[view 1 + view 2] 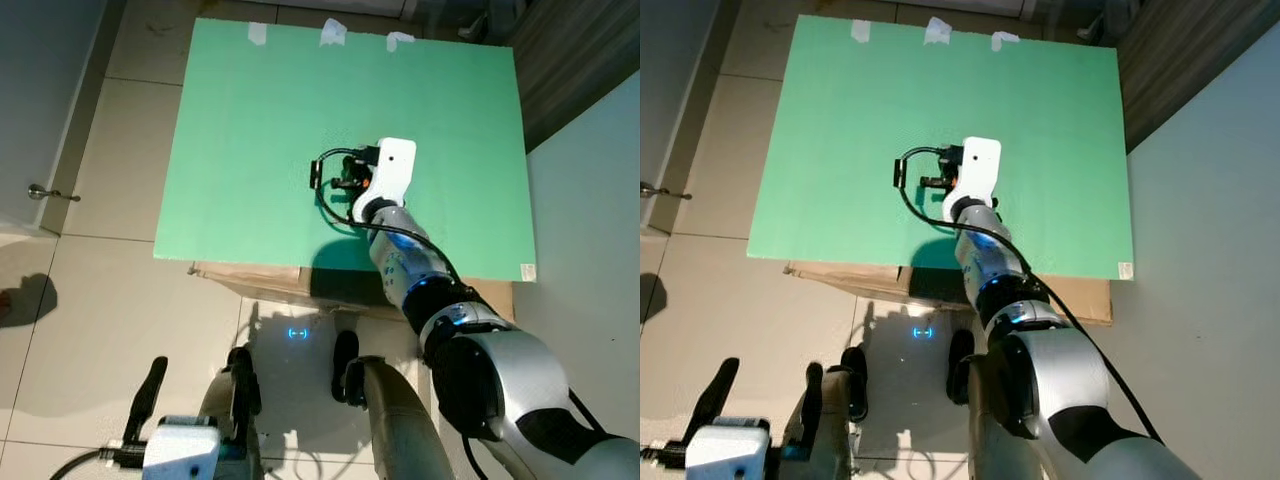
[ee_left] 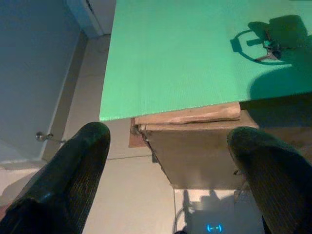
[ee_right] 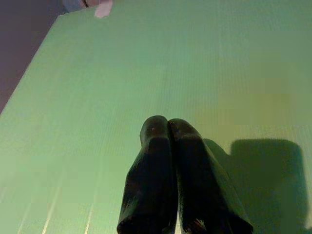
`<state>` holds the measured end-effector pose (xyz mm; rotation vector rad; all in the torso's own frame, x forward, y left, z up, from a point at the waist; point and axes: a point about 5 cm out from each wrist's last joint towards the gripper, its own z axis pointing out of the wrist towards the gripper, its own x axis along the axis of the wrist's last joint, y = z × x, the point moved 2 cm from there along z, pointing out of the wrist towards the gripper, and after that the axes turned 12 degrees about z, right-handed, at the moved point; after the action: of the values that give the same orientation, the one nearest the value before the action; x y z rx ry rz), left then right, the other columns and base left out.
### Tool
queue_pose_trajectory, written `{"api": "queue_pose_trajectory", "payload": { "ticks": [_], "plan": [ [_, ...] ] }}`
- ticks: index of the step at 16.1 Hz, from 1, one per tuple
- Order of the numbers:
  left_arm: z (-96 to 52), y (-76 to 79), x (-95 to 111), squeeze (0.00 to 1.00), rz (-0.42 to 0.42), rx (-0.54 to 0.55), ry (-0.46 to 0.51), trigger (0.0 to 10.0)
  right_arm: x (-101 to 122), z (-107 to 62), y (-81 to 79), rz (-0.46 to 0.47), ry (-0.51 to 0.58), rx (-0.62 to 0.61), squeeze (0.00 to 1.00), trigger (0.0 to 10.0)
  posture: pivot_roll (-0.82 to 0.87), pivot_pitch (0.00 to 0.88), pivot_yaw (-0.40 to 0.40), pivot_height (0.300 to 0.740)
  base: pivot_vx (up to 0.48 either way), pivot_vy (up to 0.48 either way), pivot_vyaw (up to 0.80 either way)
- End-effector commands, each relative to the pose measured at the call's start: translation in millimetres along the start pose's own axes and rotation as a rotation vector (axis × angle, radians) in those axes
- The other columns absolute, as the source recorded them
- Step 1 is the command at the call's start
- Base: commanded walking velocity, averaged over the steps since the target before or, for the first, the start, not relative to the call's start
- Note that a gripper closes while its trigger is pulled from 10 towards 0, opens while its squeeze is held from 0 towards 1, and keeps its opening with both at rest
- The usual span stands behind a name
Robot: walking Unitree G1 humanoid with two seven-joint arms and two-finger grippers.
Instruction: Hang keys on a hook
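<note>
A green board (image 1: pixel 300 110) lies flat on a cardboard box (image 1: pixel 260 280). A small bunch of keys (image 2: pixel 270 48) rests on the board in a dark shadow. My right arm reaches out over the board, and its gripper (image 1: pixel 340 183) hovers at the board's middle, right by the keys. In the right wrist view the two black fingers (image 3: pixel 156 161) are pressed together, with bare green board beyond their tips and nothing showing between them. My left gripper (image 2: pixel 170 136) hangs in front of the box, open and empty.
A small metal peg (image 1: pixel 45 192) sticks out low on the grey wall at the left. Pale floor tiles surround the box. A dark wood panel (image 1: pixel 570 60) and a pale wall stand to the right. Bits of white tape (image 1: pixel 332 32) mark the board's far edge.
</note>
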<state>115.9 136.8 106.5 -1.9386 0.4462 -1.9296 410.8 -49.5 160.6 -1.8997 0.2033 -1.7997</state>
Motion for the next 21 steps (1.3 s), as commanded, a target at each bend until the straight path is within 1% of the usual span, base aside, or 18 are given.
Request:
{"api": "queue_pose_trajectory", "payload": {
  "ticks": [1, 2, 3, 4, 5, 6, 7, 10, 16, 17, 18, 21],
  "plan": [
    [-4.8, 4.3, -9, 0.0, 0.002, -0.031, -0.055, 10.0, 3, 1.0, 0.0, 0.007, 0.003, 0.005, 0.0, 0.0, 0.21, 0.479, -0.067, 0.74, 0.0, 0.0, 0.0],
    [-3.9, 4.9, -9, 0.0, 0.002, -0.033, -0.052, 10.0, 3, 1.2, 1.3, -0.028, -0.003, -0.003, 0.86, 0.0, 0.2, 0.476, -0.063, 0.74, 0.0, 0.0, 0.0],
    [-3.8, 5.3, -9, 0.0, 0.002, -0.034, -0.051, 10.0, 0, 0.6, 2.3, -0.028, -0.016, -0.006, 1.0, 3.3, 0.2, 0.476, -0.063, 0.74, 0.0, 0.0, 0.0],
    [-4.1, 5.5, -9, 0.0, 0.002, -0.036, -0.05, 10.0, -3, -0.4, 2.5, -0.019, -0.027, -0.003, 1.0, 9.8, 0.21, 0.474, -0.057, 0.74, 0.0, 0.0, 0.0],
    [-4.8, 5.8, -9, 0.0, 0.001, -0.042, -0.051, 10.0, -17, -4.7, 5.0, 0.012, -0.07, -0.016, 1.0, 10.0, 0.21, 0.47, -0.049, 0.74, 0.0, 0.0, 0.0],
    [-5.5, 6.9, -10, 0.0, -0.004, -0.05, -0.053, 10.0, -30, -9.4, 7.9, 0.02, -0.108, -0.029, 1.0, 10.0, 0.21, 0.468, -0.048, 0.74, 0.0, 0.0, 0.0],
    [-7.1, 8.8, -9, 0.0, -0.01, -0.062, -0.055, 10.0, -41, -14.3, 10.1, -0.023, -0.135, -0.026, 1.0, 10.0, 0.22, 0.467, -0.047, 0.74, 0.0, 0.0, 0.0],
    [-10.8, 10.0, -9, 0.0, -0.01, -0.07, -0.063, 10.0, -53, -20.1, 14.5, -0.041, -0.17, -0.038, 1.0, 10.0, 0.24, 0.464, -0.043, 0.74, 0.0, 0.0, 0.0],
    [-16.2, 7.2, -8, 0.0, 0.0, -0.068, -0.072, 10.0, -66, -25.8, 13.2, -0.069, -0.204, -0.04, 1.0, 10.0, 0.26, 0.464, -0.036, 0.74, 0.0, 0.0, 0.0],
    [-17.1, 7.2, -7, 0.0, 0.001, -0.067, -0.072, 10.0, -70, -28.0, 16.0, -0.091, -0.213, -0.059, 1.0, 10.0, 0.27, 0.467, -0.036, 0.74, 0.0, 0.0, 0.0],
    [-18.2, 7.3, -6, 0.0, 0.001, -0.066, -0.073, 10.0, -74, -31.1, 20.2, -0.116, -0.221, -0.089, 0.0, 10.0, 0.27, 0.471, -0.037, 0.74, 0.0, 0.0, 0.0],
    [-20.2, 7.8, -5, 0.0, 0.0, -0.068, -0.078, 10.0, -80, -34.0, 21.5, -0.126, -0.239, -0.106, 0.0, 10.0, 0.28, 0.478, -0.037, 0.74, 0.0, 0.0, 0.0]
  ]
}}
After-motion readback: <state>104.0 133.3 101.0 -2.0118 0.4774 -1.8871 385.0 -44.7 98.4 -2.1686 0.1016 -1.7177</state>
